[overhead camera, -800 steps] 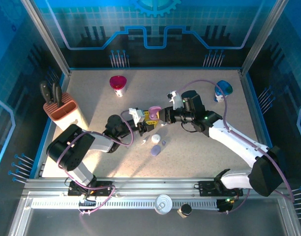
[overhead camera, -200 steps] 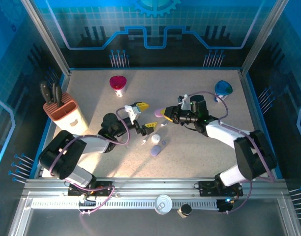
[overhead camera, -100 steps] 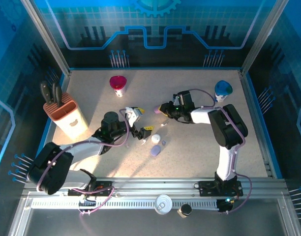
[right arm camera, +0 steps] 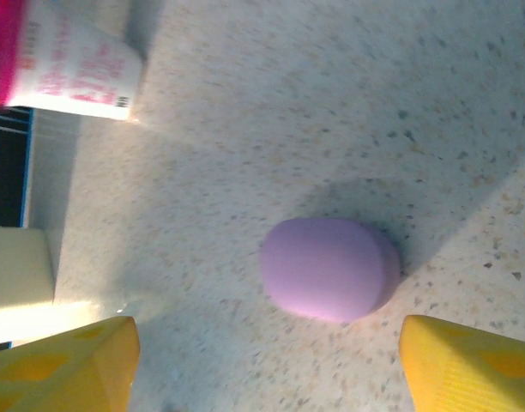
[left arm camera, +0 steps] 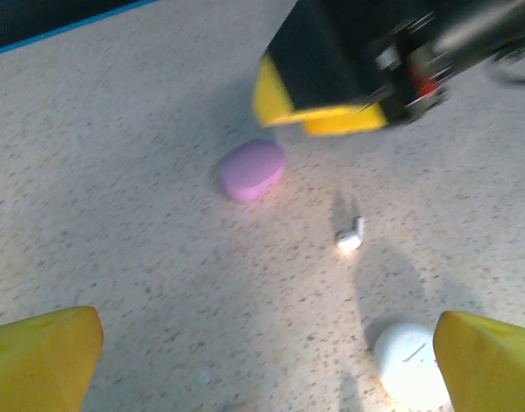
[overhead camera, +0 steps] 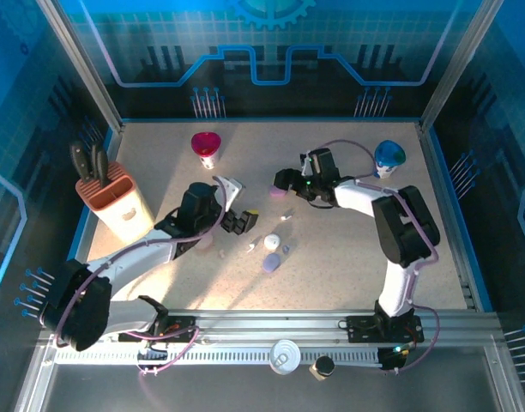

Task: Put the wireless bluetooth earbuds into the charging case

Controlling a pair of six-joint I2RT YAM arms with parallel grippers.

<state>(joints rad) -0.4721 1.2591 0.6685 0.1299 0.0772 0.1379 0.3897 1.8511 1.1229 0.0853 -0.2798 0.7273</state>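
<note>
A pink oval charging case (right arm camera: 329, 268) lies closed on the table, just beyond my right gripper (right arm camera: 267, 369), which is open and apart from it. From above, the case (overhead camera: 278, 192) sits beside the right gripper (overhead camera: 285, 181). A tiny white earbud (left arm camera: 350, 239) lies loose on the table past my left gripper (left arm camera: 262, 373), which is wide open with nothing between its fingers. Seen from the top, that earbud (overhead camera: 287, 214) lies right of the left gripper (overhead camera: 235, 220). Another white earbud (overhead camera: 251, 248) and a small purple one (overhead camera: 286, 250) lie nearer the front.
A white oval case (overhead camera: 272, 243) and a purple oval case (overhead camera: 271, 263) lie in the table's middle. A knife block (overhead camera: 112, 197) stands at the left. A pink cup (overhead camera: 206, 148) and a blue cup (overhead camera: 388, 156) stand at the back.
My right gripper has opened and let go of the pink case, which now lies on the table. The left gripper has drawn back to the left, still open.
</note>
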